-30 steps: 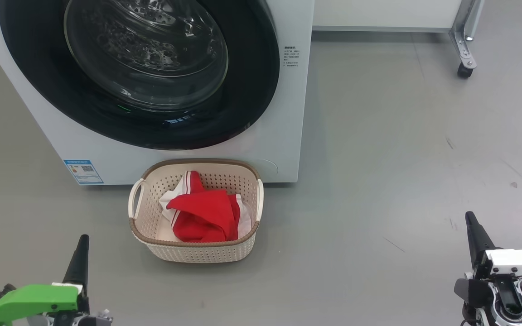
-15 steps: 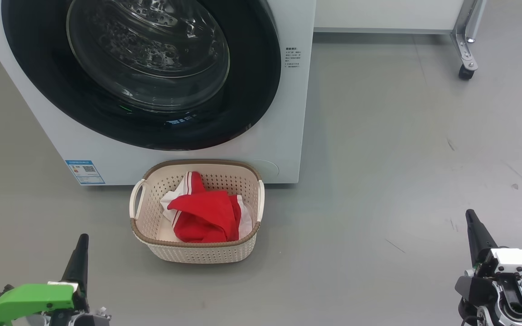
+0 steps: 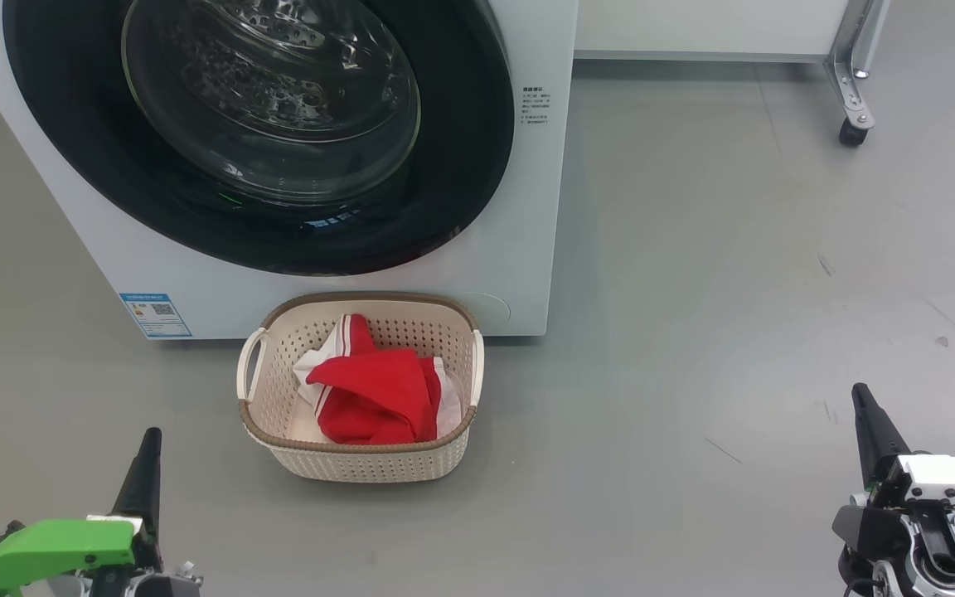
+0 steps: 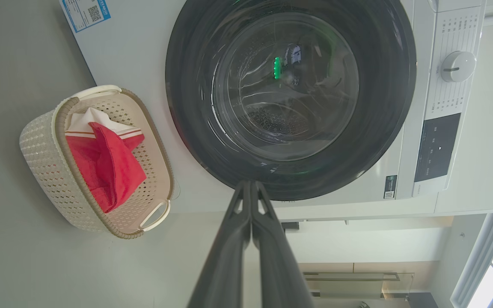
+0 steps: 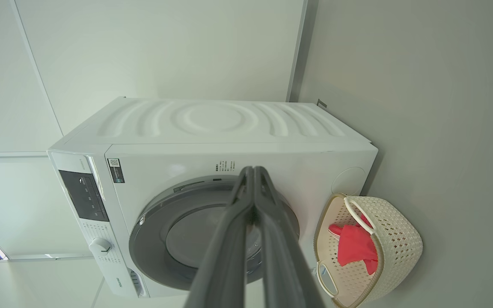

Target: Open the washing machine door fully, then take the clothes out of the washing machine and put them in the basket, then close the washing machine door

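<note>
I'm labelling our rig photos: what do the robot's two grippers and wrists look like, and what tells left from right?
Each ends in two long, tapering, matte dark-grey fingers. The left gripper carries a bright green plastic cover at its wrist; the right gripper has a white boxy housing with black casing and a round metal ring below.

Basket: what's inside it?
Inside the basket lie the clothes: bunched red fabric with white stripes and trim. Bare perforated wall shows behind them, towards the machine. Anything beneath the fabric, including most of the basket's floor, is covered.
</note>
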